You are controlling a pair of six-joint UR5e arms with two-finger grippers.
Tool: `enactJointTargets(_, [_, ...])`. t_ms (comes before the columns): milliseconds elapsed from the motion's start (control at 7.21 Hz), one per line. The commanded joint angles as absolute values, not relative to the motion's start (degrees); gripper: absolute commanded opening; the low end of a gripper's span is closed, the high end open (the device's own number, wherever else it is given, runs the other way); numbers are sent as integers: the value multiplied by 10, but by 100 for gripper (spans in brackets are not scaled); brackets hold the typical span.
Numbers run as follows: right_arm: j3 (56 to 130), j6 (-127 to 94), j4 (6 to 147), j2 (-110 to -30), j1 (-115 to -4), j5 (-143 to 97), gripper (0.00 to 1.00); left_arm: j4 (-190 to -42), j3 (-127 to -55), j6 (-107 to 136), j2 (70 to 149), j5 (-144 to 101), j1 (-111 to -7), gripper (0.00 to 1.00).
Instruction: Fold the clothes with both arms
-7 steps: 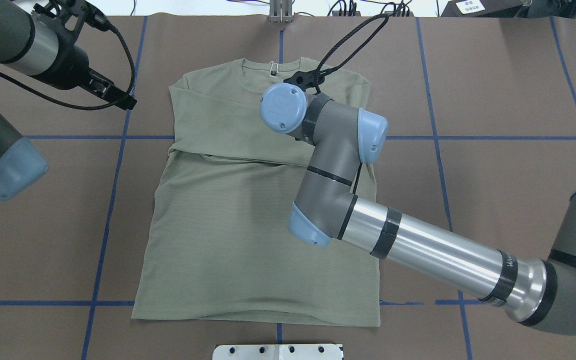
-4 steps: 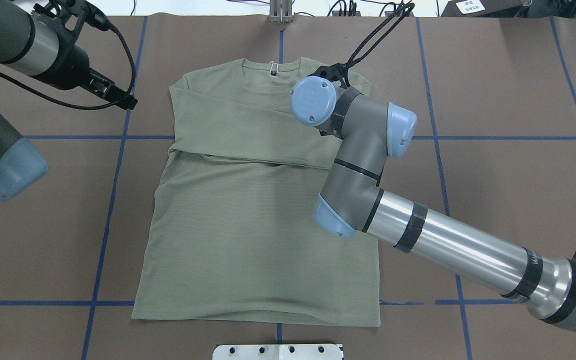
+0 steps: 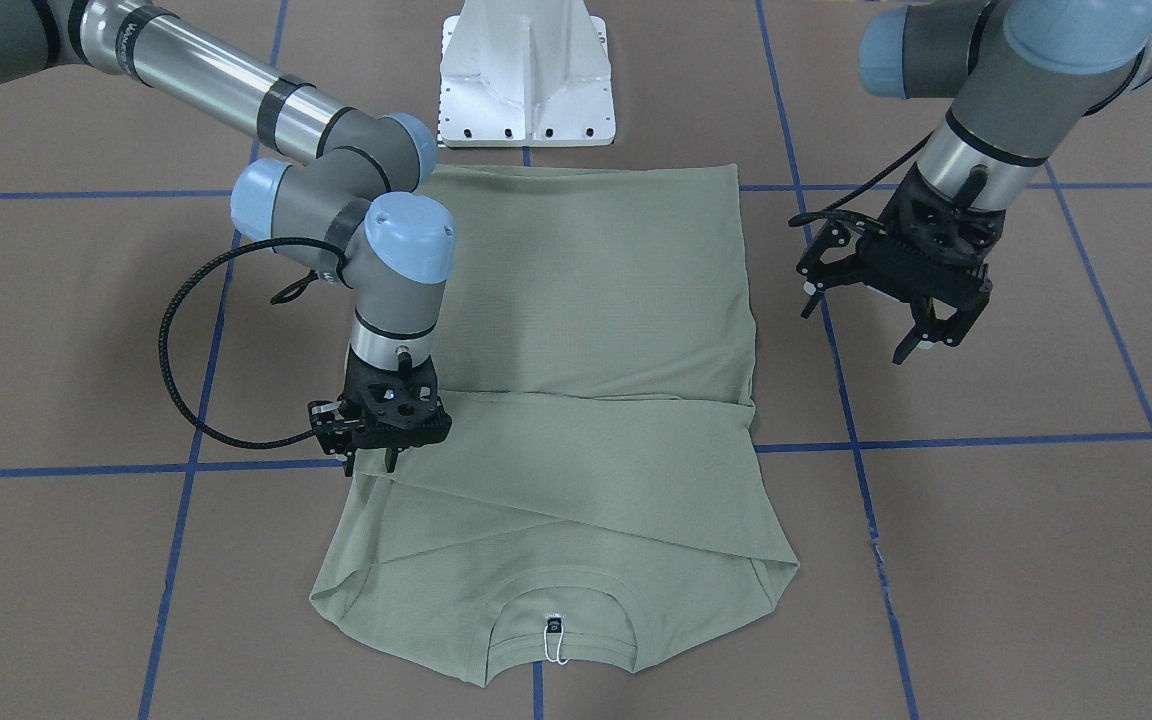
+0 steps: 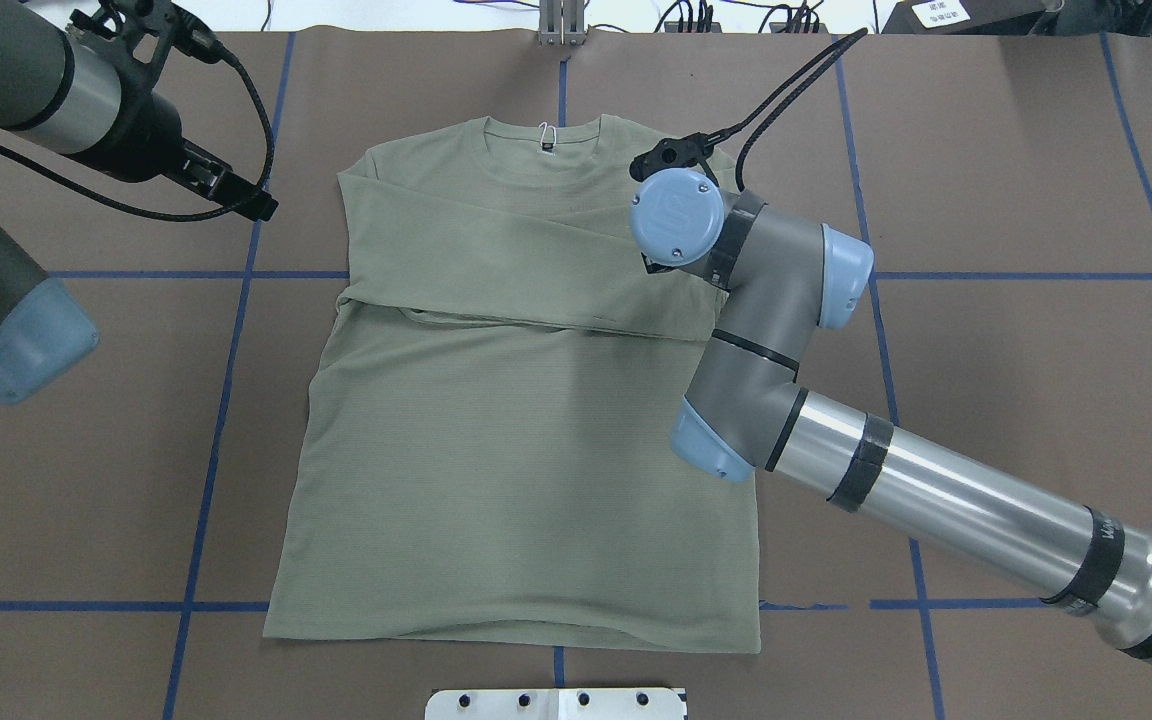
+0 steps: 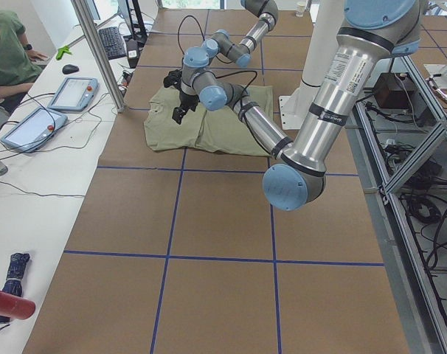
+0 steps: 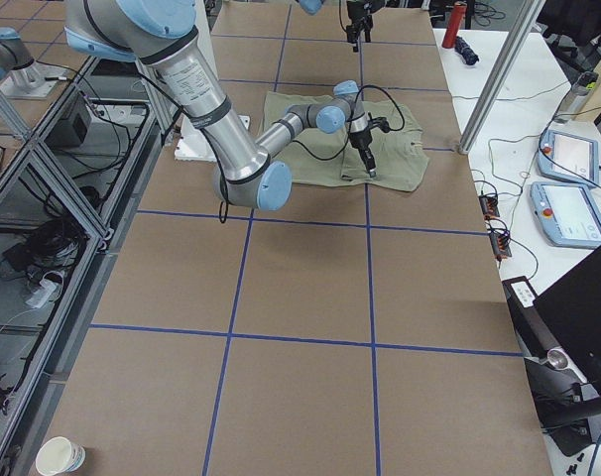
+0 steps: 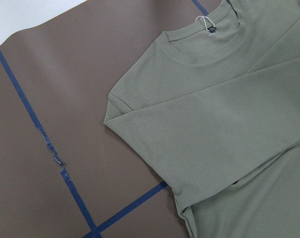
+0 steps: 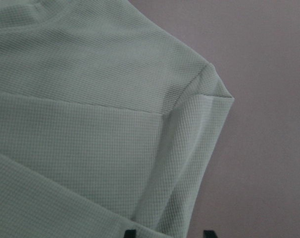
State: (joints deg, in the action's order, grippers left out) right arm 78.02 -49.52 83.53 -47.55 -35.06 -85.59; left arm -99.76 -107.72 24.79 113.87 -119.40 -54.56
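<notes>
The pale sage-green shirt [image 4: 496, 450] lies flat, face up, on the brown table, neck at the far side, both sleeves folded across the chest. Its black neck tag [image 3: 555, 625] shows at the collar. My right gripper [image 3: 373, 462] is down at the shirt's right shoulder edge. In the right wrist view its two fingertips [image 8: 130, 233] stand apart on either side of the folded fabric edge [image 8: 189, 148], so it is open. In the overhead view its wrist [image 4: 674, 218] hides the gripper. My left gripper [image 3: 931, 340] is open and empty, above bare table beside the shirt's left side.
The white base pedestal [image 3: 526, 75] stands at the table's near edge by the shirt's hem. Blue tape lines [image 4: 226, 400] grid the brown mat. A person [image 5: 9, 51] sits at a side bench with tablets [image 5: 72, 92]. A paper cup [image 6: 60, 456] is on the table.
My right arm has swung rightwards over the shirt, from the middle of the chest to the right shoulder edge. The left arm has barely moved.
</notes>
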Motion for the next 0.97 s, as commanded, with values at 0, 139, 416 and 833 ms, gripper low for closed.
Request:
enactJointTargets(0, [856, -549, 789, -516, -374, -973, 100, -998, -1079, 319, 1138, -1189, -538, 100])
enactJointTargets(139, [936, -582, 802, -563, -374, -985, 100, -1002, -1086, 376, 1132, -1183, -515, 100])
enactJointTargets(416, [1072, -683, 809, -659, -345, -997, 100, -1098, -1119, 512, 1072, -1085, -428, 100])
enactJointTargets(833, [1249, -920, 801, -784, -212, -912, 100, -1167, -1199, 703, 971, -988, -305, 100])
